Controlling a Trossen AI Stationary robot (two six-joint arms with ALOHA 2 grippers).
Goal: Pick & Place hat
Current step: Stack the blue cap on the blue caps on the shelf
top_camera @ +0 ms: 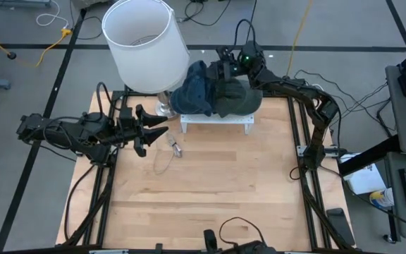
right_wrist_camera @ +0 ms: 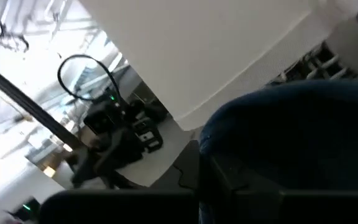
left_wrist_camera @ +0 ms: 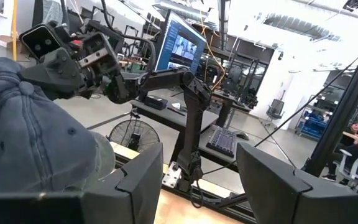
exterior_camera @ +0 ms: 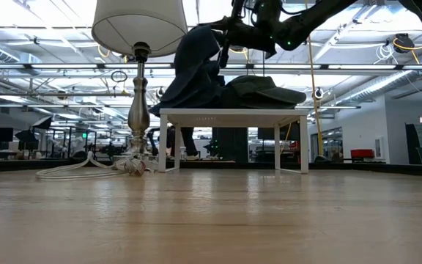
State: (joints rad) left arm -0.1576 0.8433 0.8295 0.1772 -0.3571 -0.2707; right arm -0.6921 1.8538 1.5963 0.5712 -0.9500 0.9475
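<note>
1. The right gripper point(top_camera: 217, 73) is reaching in over the small white stand point(top_camera: 216, 121), clamping the raised blue hat point(top_camera: 192, 88) by its cloth.
2. Just below that gripper, a dark green hat point(top_camera: 242, 99) is lying on the stand.
3. The white lamp point(top_camera: 145, 44) is standing right beside the held blue hat.
4. The left gripper point(top_camera: 155, 129) is hovering over the desk point(top_camera: 210, 190), fingers partly open and gripping nothing, well short of the hats.
</note>
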